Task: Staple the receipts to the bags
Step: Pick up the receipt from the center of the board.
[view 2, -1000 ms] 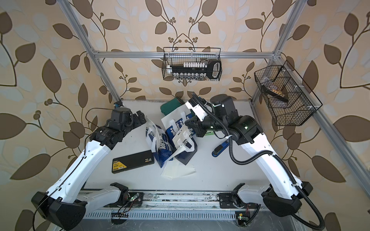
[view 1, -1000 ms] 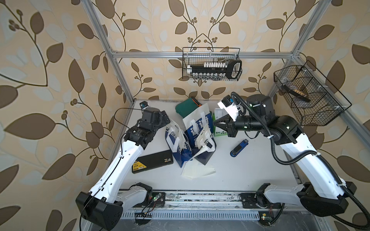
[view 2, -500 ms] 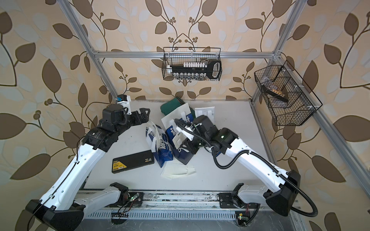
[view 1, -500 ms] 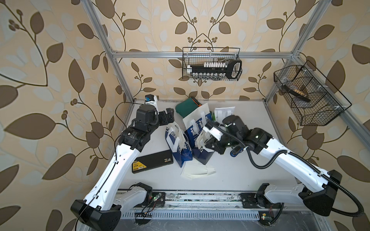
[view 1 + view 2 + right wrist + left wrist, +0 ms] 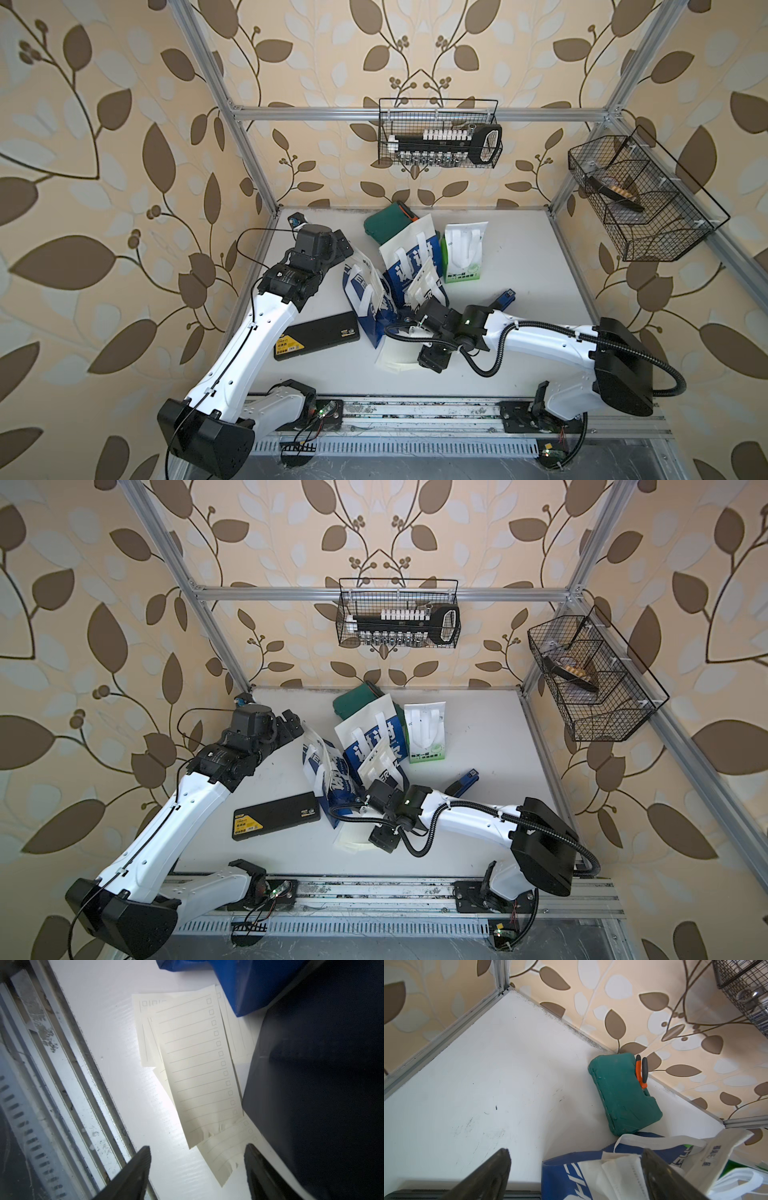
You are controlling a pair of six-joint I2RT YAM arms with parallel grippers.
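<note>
One left gripper [image 5: 576,1152] gapes wide and empty beside the leftmost navy bag, with a black box [image 5: 318,340] in front. The bags [image 5: 411,266] overlap mid-surface, a green case [image 5: 384,224] behind them. The receipts [image 5: 197,1064] fan out before them, partly under a bag. The right gripper [image 5: 197,1148] hangs over them, parted and empty. A blue stapler [image 5: 503,299] lies beyond.

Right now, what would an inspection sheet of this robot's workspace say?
Surface: white table, scuffed.
Job's things: navy-and-white bags heaped mid-table, green-and-white bag beside them; receipts loose in front; blue stapler near the right arm.
Clutter: dark green case, pliers, flat black box.
End effectors: left end effector open beside bags; right end effector open above receipts.
Cables: corrugated hose along right arm; thin cable by left arm.
Surroundings: two wire baskets on leaf-patterned walls.
</note>
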